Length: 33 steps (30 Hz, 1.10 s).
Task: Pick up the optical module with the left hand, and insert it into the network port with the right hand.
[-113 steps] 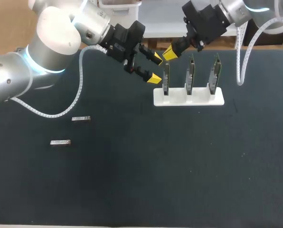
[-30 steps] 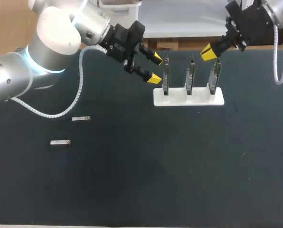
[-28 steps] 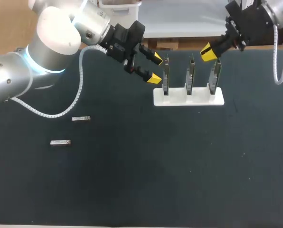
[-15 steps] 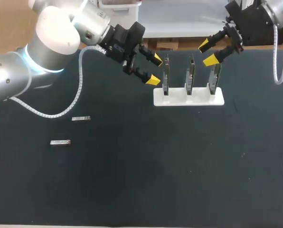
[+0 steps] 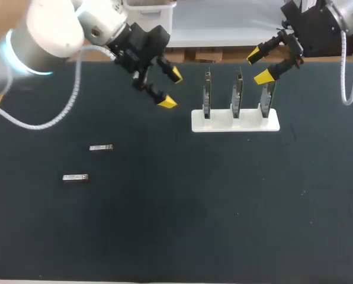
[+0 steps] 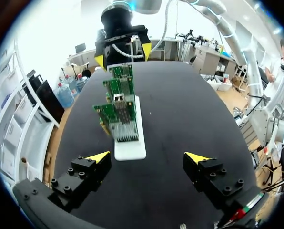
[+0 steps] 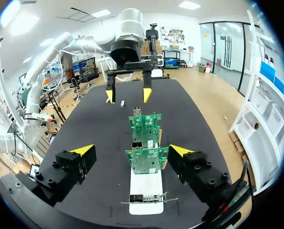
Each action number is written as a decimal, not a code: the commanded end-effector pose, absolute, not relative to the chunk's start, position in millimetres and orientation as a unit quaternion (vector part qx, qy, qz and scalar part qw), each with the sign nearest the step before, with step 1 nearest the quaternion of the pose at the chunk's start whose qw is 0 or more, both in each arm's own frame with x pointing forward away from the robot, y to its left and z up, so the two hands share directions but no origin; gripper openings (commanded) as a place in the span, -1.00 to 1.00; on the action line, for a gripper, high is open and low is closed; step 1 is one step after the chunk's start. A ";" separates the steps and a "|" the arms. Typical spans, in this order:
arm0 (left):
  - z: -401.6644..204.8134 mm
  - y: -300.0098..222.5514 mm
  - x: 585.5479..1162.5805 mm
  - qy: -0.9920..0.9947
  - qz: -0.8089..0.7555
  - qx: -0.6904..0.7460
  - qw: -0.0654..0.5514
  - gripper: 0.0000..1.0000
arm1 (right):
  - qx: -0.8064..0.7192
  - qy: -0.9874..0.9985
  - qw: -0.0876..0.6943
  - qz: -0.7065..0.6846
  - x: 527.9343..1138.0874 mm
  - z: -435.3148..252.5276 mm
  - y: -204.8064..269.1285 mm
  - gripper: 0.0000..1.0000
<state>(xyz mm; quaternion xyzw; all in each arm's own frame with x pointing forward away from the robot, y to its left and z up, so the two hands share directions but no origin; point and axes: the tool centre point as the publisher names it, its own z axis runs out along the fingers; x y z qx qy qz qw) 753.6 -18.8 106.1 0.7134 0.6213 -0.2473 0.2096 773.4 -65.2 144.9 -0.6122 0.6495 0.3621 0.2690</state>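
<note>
- Our left tool (image 5: 171,88) is wide open and empty, left of the board stand (image 5: 236,120).
- The optical module (image 5: 100,147) lies flat on the bench (image 5: 224,207), near-left of it, long axis left to right; our left arm is nearer.
- Our right tool (image 5: 259,65) is wide too, empty.

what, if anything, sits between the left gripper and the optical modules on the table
Nothing visible. The left gripper hangs open beside the board rack, and only dark table surface lies between it and the nearer optical module or the farther optical module.
</note>
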 end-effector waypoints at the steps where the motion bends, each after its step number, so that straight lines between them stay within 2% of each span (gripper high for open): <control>1: 118.0 17.1 723.8 0.646 -0.203 0.707 0.206 1.00 | -0.612 0.650 0.269 0.361 773.2 144.9 -64.7 1.00; 20: 93.5 107.5 680.7 0.681 -0.101 0.712 0.138 1.00 | -0.612 0.650 0.269 0.361 773.2 144.9 -64.7 1.00; 26: 77.2 126.7 674.3 0.677 -0.075 0.725 0.103 1.00 | -0.612 0.650 0.269 0.361 773.2 144.9 -64.7 1.00; 33: 62.5 146.6 672.2 0.689 -0.047 0.718 0.089 1.00 | -0.612 0.650 0.269 0.361 773.2 144.9 -64.7 1.00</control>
